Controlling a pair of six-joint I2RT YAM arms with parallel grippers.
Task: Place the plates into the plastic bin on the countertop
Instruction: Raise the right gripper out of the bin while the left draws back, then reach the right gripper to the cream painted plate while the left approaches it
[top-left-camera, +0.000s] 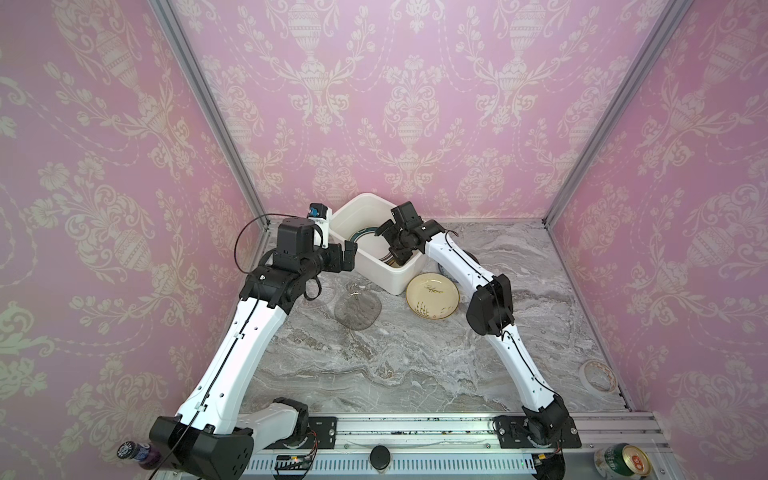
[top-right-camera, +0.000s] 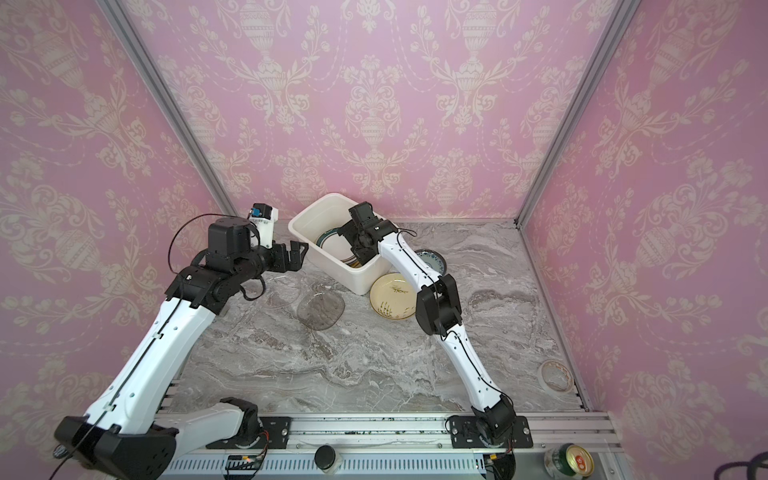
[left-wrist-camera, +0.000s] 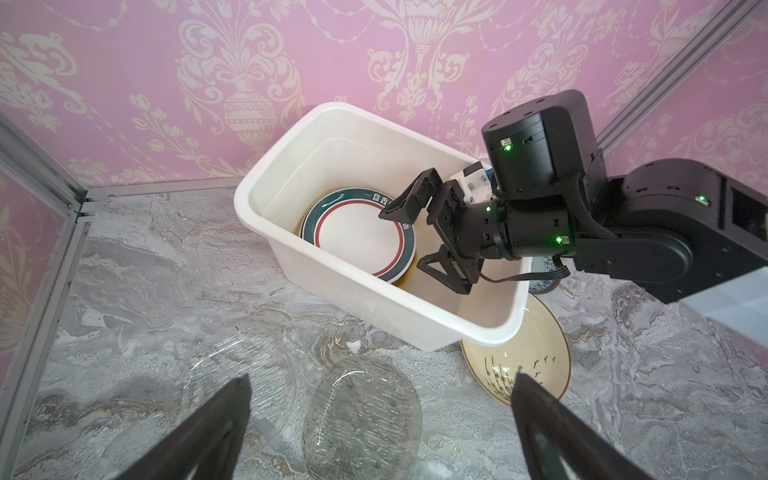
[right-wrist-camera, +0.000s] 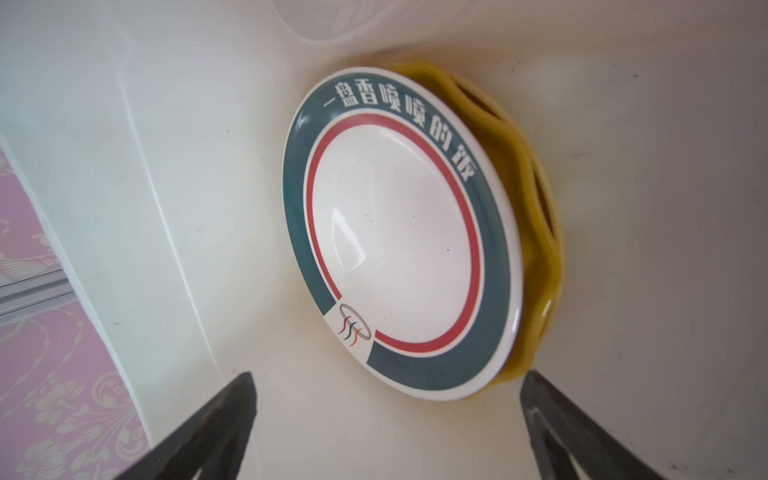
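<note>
Black jaws of your right gripper stand spread and empty inside the plastic bin, just above the white dark-rimmed plate that lies on the yellow scalloped plate. Lift straight up before swinging away, so neither finger hooks the rolled rim (the bin looks light enough to drag). Your left gripper is spread too, holding nothing, high above the countertop, to the left of the bin. On the countertop wait the cream plate, tucked against the bin, the smoky glass plate and the small blue patterned plate; take the cream one by its free edge.
</note>
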